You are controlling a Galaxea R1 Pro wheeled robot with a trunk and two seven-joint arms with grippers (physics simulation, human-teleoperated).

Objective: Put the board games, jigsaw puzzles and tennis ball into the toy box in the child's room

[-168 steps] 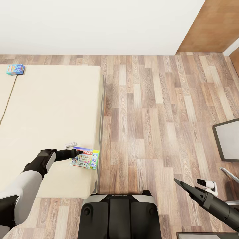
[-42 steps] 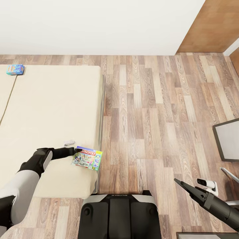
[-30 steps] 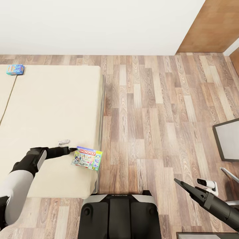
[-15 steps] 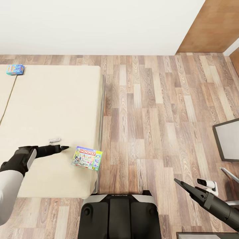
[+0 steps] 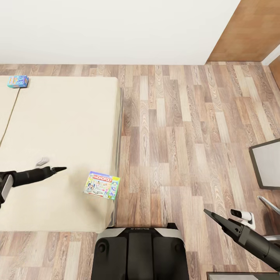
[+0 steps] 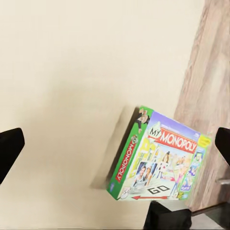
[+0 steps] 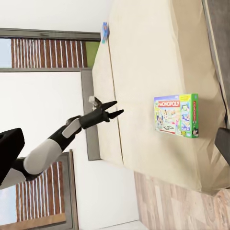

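The Monopoly board game [image 5: 102, 185] lies flat at the near right corner of the beige bed [image 5: 58, 116], its right end at the bed's edge. In the left wrist view the box [image 6: 158, 158] lies ahead of the open left gripper [image 6: 115, 148]. My left gripper [image 5: 58, 169] hovers over the cover a short way left of the box, holding nothing. A smaller blue board game [image 5: 17, 81] rests at the bed's far left. My right gripper [image 5: 210, 215] hangs open over the floor at the right, and its view takes in the Monopoly box [image 7: 176, 115].
Wood-plank floor [image 5: 179, 136] runs between the bed and a grey-framed desk corner [image 5: 266, 163] at the right edge. A white wall [image 5: 116, 27] closes the far side, with a brown wooden panel [image 5: 252, 27] at the top right. My base [image 5: 140, 252] stands at the bed's foot.
My left gripper first nudged the Monopoly box slightly right towards the bed's edge, then drew back to the left, away from it. The box now lies still. The right arm has not moved.
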